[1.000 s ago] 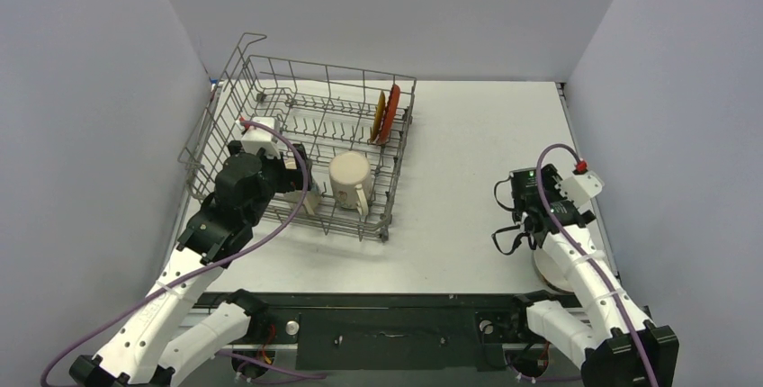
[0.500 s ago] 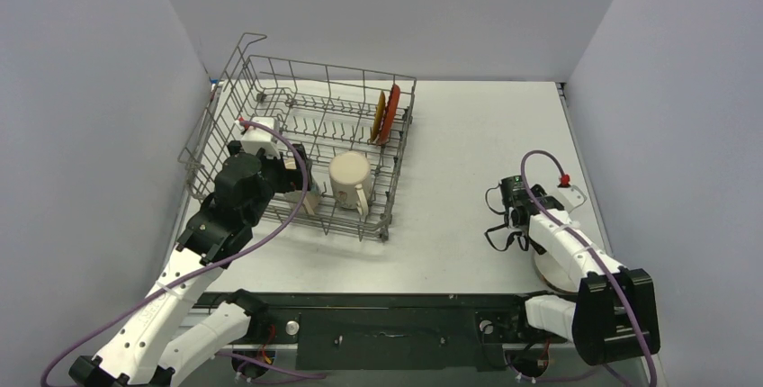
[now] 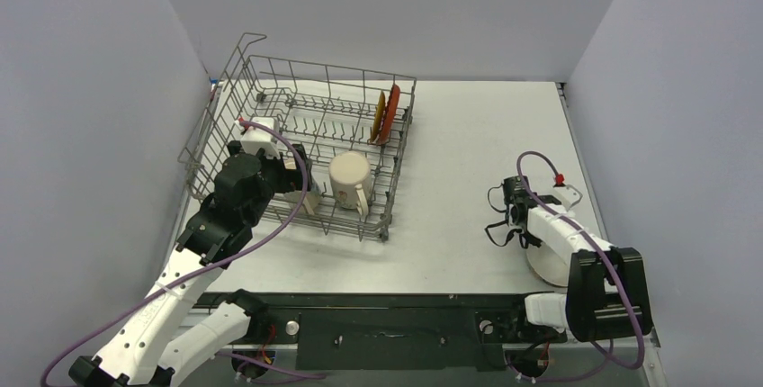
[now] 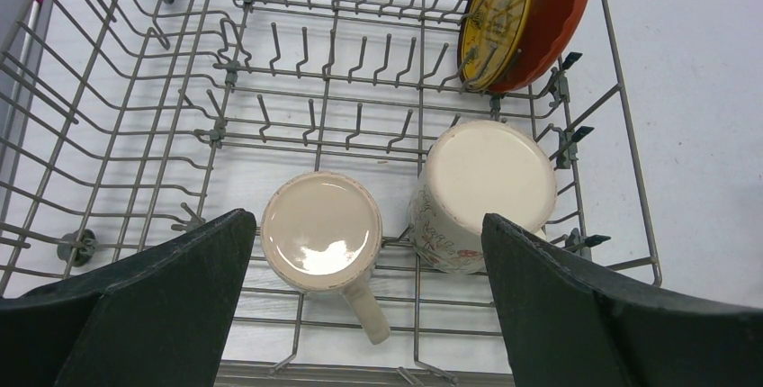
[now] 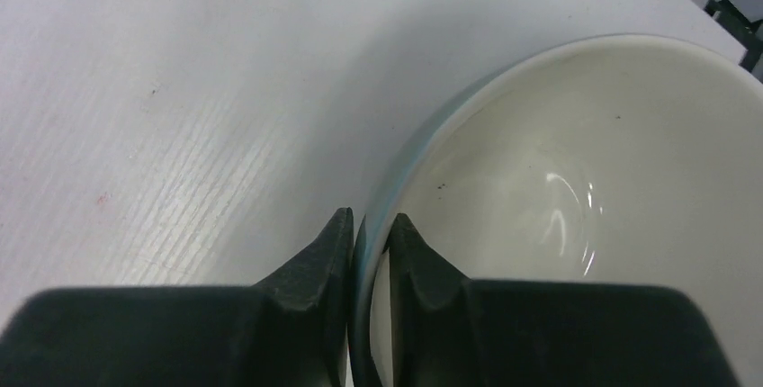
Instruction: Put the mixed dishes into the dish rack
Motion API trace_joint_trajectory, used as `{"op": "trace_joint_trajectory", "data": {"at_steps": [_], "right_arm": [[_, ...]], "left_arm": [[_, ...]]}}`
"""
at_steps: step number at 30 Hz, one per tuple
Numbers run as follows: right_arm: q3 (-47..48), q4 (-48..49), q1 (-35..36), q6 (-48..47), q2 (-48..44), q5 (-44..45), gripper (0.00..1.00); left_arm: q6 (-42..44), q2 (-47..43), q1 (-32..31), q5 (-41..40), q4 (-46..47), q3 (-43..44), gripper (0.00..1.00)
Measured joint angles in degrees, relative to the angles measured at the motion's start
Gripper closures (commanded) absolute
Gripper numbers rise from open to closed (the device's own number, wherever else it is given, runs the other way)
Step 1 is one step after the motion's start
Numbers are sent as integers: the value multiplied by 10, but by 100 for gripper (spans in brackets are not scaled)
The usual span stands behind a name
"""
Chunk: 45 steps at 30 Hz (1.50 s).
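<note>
White tabletop between grey walls: the right gripper (image 5: 369, 225) pinches the rim of a white glazed ceramic bowl (image 5: 576, 189) near the table's front right, well apart from the large grey wire dish rack (image 3: 346, 225) at far left. The left gripper (image 4: 360, 225) hangs spread wide over a plain cream ceramic mug (image 4: 321, 229) and a patterned cream mug (image 4: 486, 189), both upturned inside the rack. So thin a rim hold could let the bowl swing or slip when lifted, or clip the rack's tall side.

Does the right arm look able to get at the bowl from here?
Probably yes: the right gripper straddles the rim of the bowl, one finger inside, one outside, seemingly pinching it, with nothing else in the way.
</note>
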Motion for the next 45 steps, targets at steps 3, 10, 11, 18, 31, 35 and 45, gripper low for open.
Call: {"op": "trace_joint_trajectory", "data": {"at_steps": [3,10,11,18,31,35,45], "right_arm": [[1,6,1,-19,4,-14,100],[8,27,30,-50,9,-31,100],[9,34,42,-57,9,-38,100],[11,82,92,-109,-17,-97,100],[-17,316,92,-127,-98,-357,100],[-42,367,92,-107,-116,-410,100],[-80,486,91,7,-112,-521,100]], "left_arm": [[0,0,0,0,0,0,3],[-3,2,0,0,0,0,3],[-3,2,0,0,0,0,3],[-4,5,0,0,0,0,3],[-5,10,0,0,0,0,3],[-5,11,0,2,0,0,3],[-5,17,0,7,0,0,3]]}}
